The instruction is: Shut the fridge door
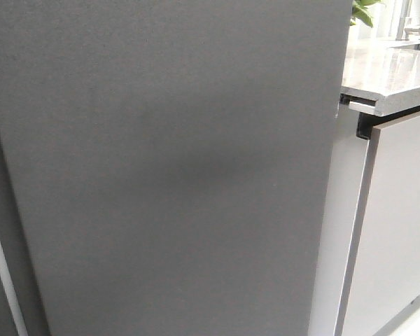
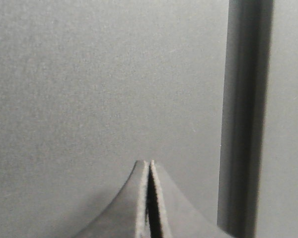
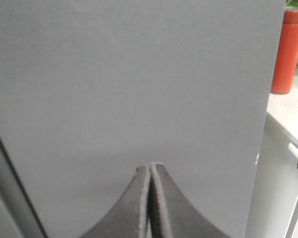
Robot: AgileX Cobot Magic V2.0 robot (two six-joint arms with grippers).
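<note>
The fridge door (image 1: 175, 161) is a flat matte charcoal-grey panel that fills most of the front view. Its right edge stands close to the light grey cabinet. A pale strip (image 1: 1, 276) runs along its lower left. The door also fills the left wrist view (image 2: 104, 84) and the right wrist view (image 3: 134, 84). My left gripper (image 2: 149, 162) is shut and empty, its tips right at the door's face. My right gripper (image 3: 150, 165) is shut and empty, its tips also at the door's face. Neither arm shows in the front view.
A pale marble-look countertop (image 1: 388, 73) lies at the right over a light grey cabinet panel (image 1: 399, 231). A green plant (image 1: 364, 10) stands behind. A red bottle (image 3: 288, 49) stands on the counter. A dark vertical gap (image 2: 243, 119) runs beside the door.
</note>
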